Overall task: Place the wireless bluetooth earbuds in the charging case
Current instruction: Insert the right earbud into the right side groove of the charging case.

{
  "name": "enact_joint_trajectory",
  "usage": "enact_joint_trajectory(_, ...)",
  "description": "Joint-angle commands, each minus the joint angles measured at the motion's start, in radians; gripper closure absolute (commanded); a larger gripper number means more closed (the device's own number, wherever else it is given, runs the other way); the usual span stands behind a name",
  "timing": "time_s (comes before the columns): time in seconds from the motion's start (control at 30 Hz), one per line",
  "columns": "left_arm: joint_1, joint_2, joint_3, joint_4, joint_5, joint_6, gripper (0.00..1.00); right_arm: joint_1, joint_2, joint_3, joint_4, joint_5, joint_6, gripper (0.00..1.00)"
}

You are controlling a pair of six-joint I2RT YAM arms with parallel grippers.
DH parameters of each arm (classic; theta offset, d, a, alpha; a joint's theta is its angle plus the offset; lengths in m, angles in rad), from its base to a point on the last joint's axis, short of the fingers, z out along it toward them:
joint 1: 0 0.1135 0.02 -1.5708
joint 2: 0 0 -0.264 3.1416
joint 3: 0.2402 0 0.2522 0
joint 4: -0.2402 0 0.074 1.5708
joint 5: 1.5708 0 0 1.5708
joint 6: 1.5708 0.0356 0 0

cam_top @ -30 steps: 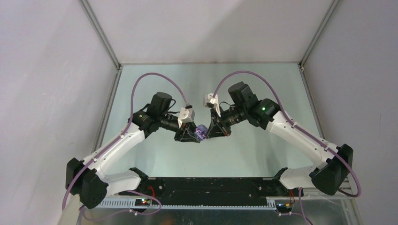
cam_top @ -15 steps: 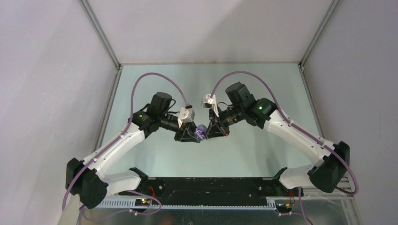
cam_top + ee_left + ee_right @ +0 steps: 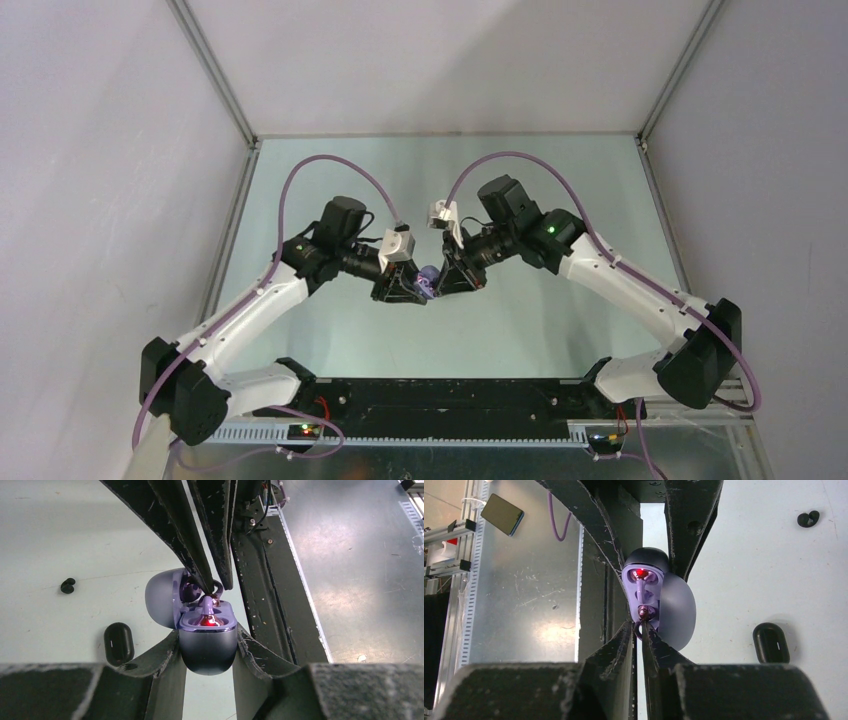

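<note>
My left gripper (image 3: 208, 639) is shut on the lower half of a lilac charging case (image 3: 207, 647), held above the table with its lid (image 3: 161, 597) swung open. A red light glows in one socket. A pale lilac earbud (image 3: 207, 604) stands in that socket, stem up. My right gripper (image 3: 642, 626) comes in from the opposite side, its fingertips (image 3: 209, 582) narrowly apart at the other earbud, by the other socket. From above, the case (image 3: 428, 274) sits between the left gripper (image 3: 404, 289) and the right gripper (image 3: 451, 281).
A shut black case (image 3: 118, 642) lies on the table beside the held one, also seen as the black case (image 3: 771, 642) in the right wrist view. A loose black earbud (image 3: 67, 585) lies farther off. The metal base plate (image 3: 350, 570) borders the table.
The right arm has shifted slightly left, bringing its gripper closer against the case. The left arm and the case have stayed put.
</note>
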Motion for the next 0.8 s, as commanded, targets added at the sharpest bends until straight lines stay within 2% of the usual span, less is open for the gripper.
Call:
enact_joint_trajectory(0.0,-0.009,-0.028,0.028,0.023,0.047,0.004,0.93,0.003,-0.012,0.042,0.042,0.029,0.004,0.81)
enact_joint_trajectory(0.37,-0.008,-0.024,0.031,0.022,0.046,0.003,0.93,0.006,-0.02,0.054,0.035,0.025,0.001,0.78)
enact_joint_trajectory(0.77,-0.009,-0.022,0.03,0.027,0.045,0.0,0.93,0.026,-0.026,0.074,0.0,0.051,-0.027,0.7)
